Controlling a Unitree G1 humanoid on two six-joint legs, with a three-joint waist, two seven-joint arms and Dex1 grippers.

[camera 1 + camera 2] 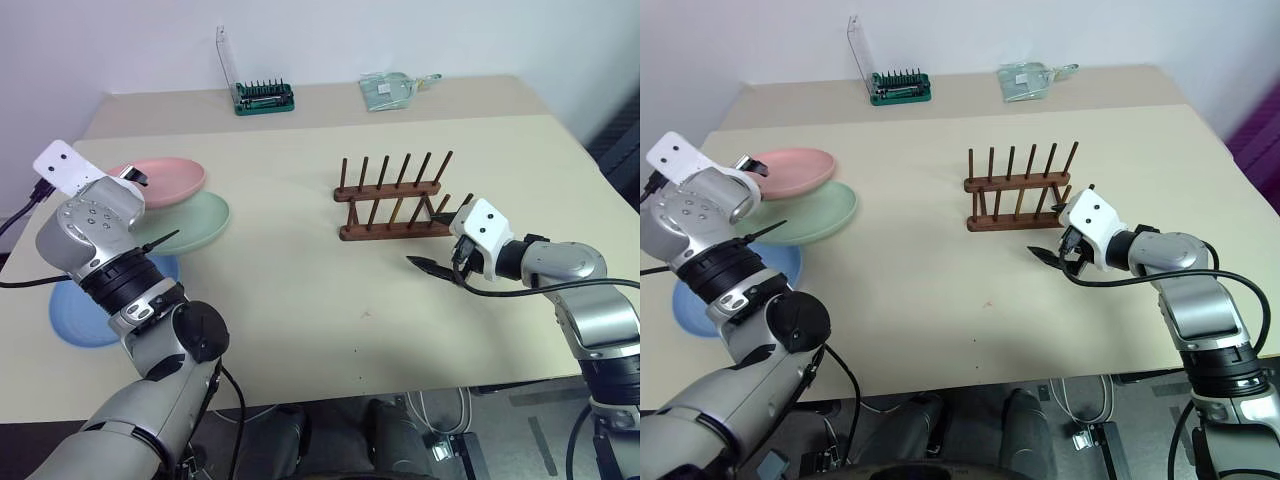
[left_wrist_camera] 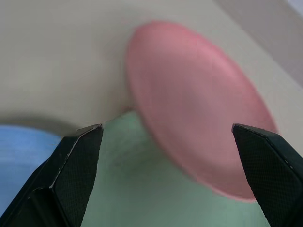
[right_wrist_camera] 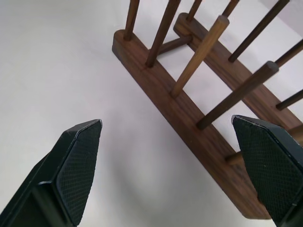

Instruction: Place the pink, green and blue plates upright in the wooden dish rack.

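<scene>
Left gripper (image 2: 165, 137), fingers wide and empty, hangs just over pink plate (image 1: 160, 180); right gripper (image 3: 170, 137), wide too, waits beside rack (image 1: 392, 205).

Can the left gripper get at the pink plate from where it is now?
Probably yes. The left gripper is open and faces the pink plate, whose rim overlaps the green plate. Nothing stands between them.

No text, label, brand or number can be read anywhere here.
</scene>
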